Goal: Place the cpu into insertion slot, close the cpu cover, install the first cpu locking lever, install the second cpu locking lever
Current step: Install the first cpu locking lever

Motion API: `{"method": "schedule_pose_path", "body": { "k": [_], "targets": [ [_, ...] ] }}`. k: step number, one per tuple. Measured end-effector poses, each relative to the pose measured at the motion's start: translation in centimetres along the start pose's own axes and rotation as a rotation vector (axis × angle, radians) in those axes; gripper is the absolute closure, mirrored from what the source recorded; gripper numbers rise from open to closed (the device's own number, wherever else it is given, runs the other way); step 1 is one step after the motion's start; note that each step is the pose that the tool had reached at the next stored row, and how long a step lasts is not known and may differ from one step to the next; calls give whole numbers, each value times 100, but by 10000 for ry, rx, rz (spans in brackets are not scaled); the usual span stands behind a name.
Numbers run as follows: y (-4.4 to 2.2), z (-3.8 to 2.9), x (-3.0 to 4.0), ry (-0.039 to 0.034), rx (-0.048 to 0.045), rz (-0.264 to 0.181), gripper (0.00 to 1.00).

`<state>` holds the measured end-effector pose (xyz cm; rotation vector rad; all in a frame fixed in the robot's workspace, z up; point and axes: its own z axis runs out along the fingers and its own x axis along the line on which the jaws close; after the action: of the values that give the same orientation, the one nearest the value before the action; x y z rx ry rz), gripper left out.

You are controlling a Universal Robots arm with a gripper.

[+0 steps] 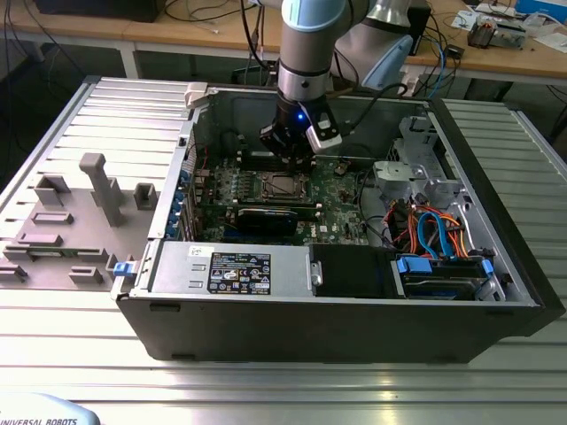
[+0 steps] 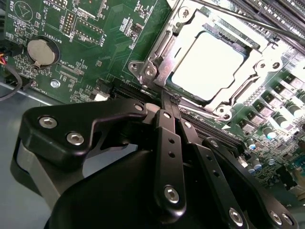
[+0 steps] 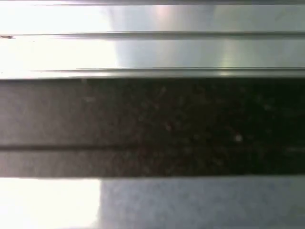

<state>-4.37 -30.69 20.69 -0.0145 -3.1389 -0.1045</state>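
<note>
Gripper [image 2: 164, 102] fingers are pressed together into one thin black tip, and they hold nothing. That tip touches down right at the edge of the insertion slot [image 2: 209, 67], beside a thin metal lever [image 2: 167, 44] that runs along the socket's side. In the exterior view, the gripper [image 1: 292, 162] hangs from the arm [image 1: 306, 40] straight down into the open computer case [image 1: 354, 319], just above the socket [image 1: 282, 184] in the middle of the green motherboard [image 1: 341, 199].

The cpu [image 2: 207, 64] sits flat inside the socket, with its shiny silver top facing up. It is slightly rectangular, so two sides are longer than the other two, and in the second wrist view its edges look turned at a slant. The cpu cover [image 2: 259, 64] lies down flat around the chip like a picture frame, and the chip shows through its window. A round silver battery [image 2: 39, 51] sits well away on the board.
</note>
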Motion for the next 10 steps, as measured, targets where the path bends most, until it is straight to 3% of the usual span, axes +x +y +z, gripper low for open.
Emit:
{"method": "schedule_pose_path", "body": {
  "k": [10],
  "targets": [
    [-4,30,0,13,80,1,89]
  ]
}}
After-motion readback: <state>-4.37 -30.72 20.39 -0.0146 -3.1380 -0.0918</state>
